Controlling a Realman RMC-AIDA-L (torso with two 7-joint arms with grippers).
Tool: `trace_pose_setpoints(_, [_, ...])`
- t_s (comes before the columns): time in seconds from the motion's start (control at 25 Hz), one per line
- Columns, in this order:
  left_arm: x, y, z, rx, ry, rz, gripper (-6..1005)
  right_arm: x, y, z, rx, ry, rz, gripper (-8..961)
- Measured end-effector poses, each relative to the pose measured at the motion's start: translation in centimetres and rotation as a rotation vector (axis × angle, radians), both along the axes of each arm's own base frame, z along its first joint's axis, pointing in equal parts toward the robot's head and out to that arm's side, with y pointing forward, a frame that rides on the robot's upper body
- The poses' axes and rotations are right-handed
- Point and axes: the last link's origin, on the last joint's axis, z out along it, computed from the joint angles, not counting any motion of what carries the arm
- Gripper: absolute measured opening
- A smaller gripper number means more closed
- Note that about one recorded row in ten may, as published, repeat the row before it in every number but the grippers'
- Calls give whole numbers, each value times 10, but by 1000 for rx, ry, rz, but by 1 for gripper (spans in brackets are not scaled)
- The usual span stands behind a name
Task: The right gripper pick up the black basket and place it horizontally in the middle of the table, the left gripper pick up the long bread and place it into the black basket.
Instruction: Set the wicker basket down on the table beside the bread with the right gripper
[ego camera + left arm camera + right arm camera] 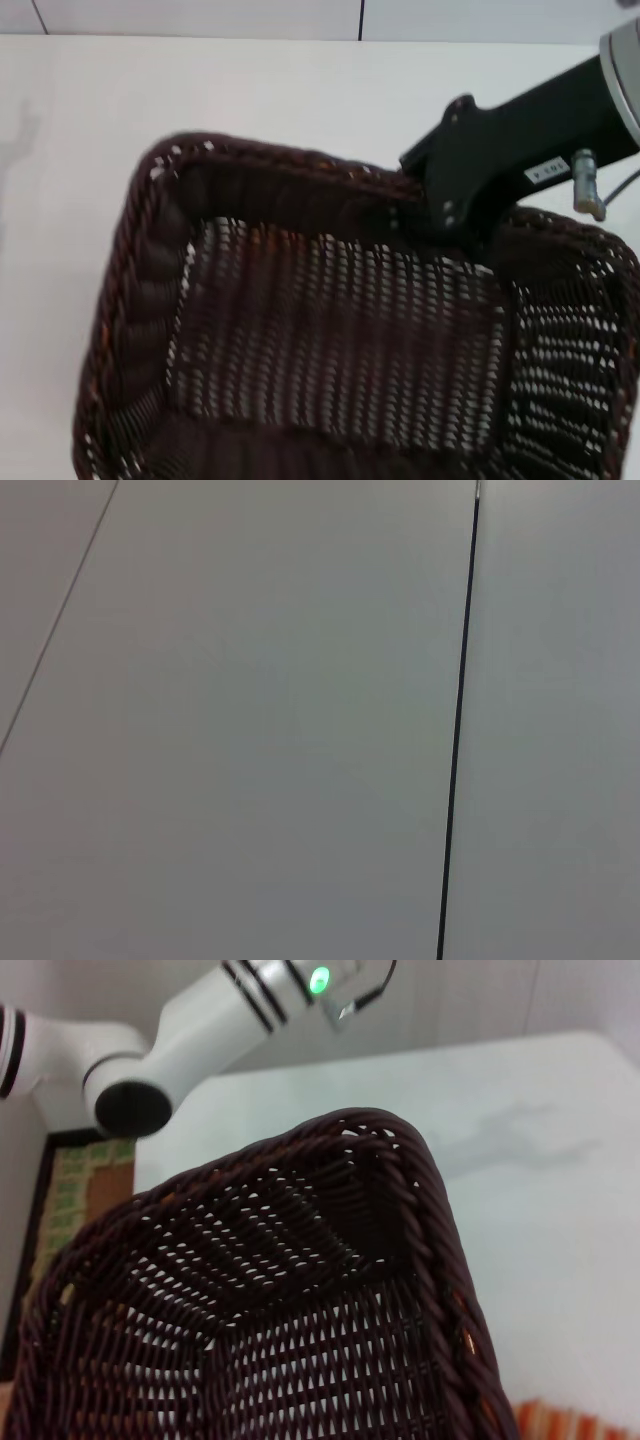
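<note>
Desk (90,110): a plain white top fills the head view, bare on the robot's left — room enough for what comes next.
Black basket (330,330): held tilted and close under the head camera, its far long rim up by the right gripper, its open mouth facing the camera; it appears lifted clear of the desk.
Right gripper (425,225): clenched on the basket's far braided rim, one finger inside the wall, the other hidden behind it.
Left arm (215,1025): parked at the desk's far edge in the right wrist view, green ring lit; its gripper is open.
Long bread (560,1422): only an orange-and-cream striped edge shows beside the basket.
Step in hand: setting the basket down — level it first, long side across, lower squarely mid-desk, clear of the bread.
</note>
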Motion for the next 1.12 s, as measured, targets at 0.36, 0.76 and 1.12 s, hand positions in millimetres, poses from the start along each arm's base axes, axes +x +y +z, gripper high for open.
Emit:
trace_pose_setpoints(0.36, [2, 1, -2, -3, -3, -6, 846, 12, 12, -21, -94, -120, 7, 148])
trace_pose_setpoints(0.76, [3, 0, -8, -19, -4, -11, 846, 22, 33, -52, -145, -215, 24, 150])
trace_pose_setpoints(1.12, [4, 1, -9, -19, -4, -16, 846, 31, 41, -74, -139, -298, 30, 149])
